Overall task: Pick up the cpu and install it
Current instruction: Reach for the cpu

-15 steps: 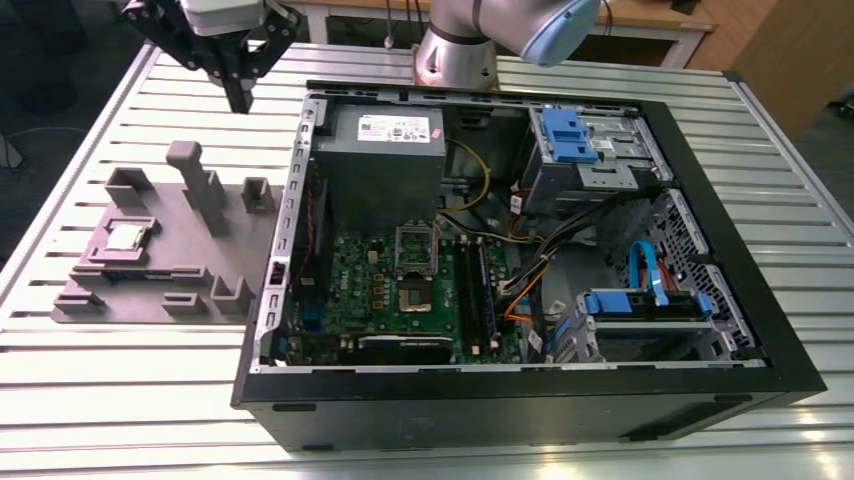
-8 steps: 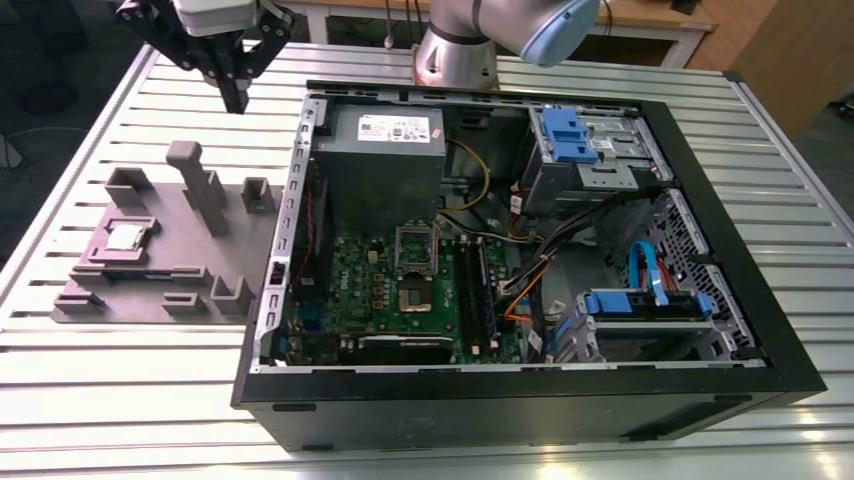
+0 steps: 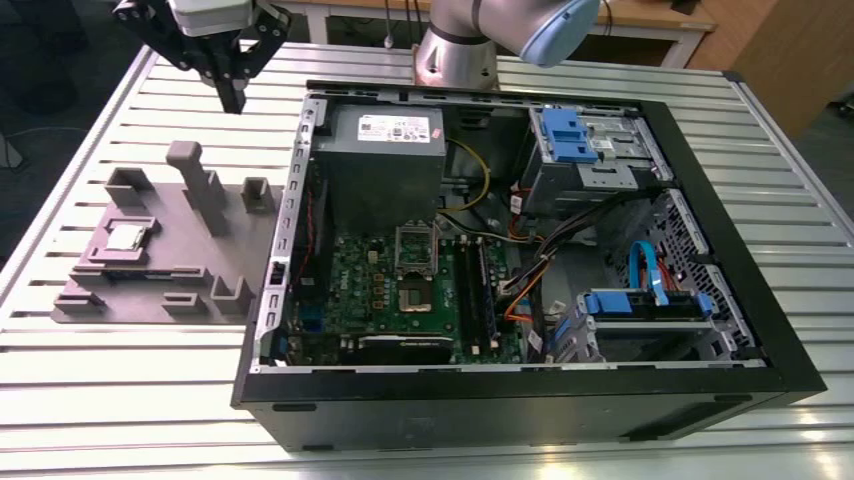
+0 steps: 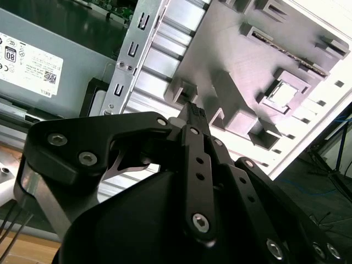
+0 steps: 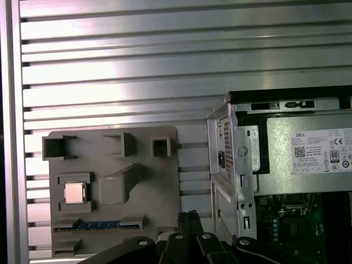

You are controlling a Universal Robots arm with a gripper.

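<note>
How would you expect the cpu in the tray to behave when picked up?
Probably stiff and light: the cpu is a thin, flat square. Its shiny metal top may be slippery. Seated in a recess of the tray, it shouldn't slide if nudged.

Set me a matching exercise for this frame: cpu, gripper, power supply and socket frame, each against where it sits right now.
Things:
1. cpu
2. gripper
3. power supply
4. socket frame

Places:
A. on the green motherboard
B. in the air above the table, jaws shut, holding nothing
C. seated in a pocket of the tray
D. in a corner of the case

Pairs: 1-C, 2-B, 3-D, 4-A
</note>
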